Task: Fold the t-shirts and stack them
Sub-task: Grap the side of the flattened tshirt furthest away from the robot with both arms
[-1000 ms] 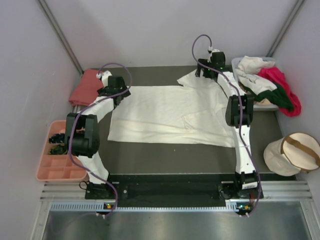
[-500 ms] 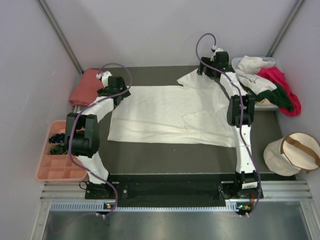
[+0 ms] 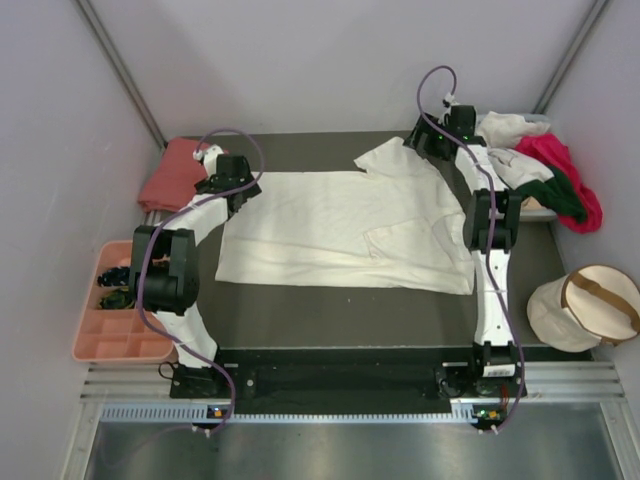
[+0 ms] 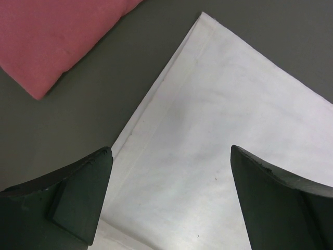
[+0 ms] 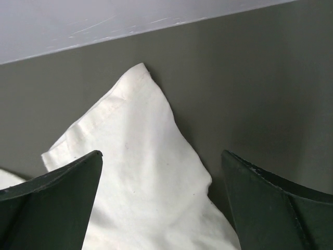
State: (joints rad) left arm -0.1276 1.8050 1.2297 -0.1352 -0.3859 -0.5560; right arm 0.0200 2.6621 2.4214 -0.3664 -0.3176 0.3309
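- We are shifting our right gripper (image 5: 161, 154) rightward, over the shirt's (image 3: 340, 225) far sleeve tip, fingers wide apart and empty.
- Our left gripper (image 4: 170, 150) is waiting likewise over the hem corner, so we are likely readying a fold.

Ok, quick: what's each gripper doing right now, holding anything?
Left gripper: open, holding nothing, over a corner of the cream-white t-shirt.
Right gripper: open, holding nothing, over that shirt's sleeve.
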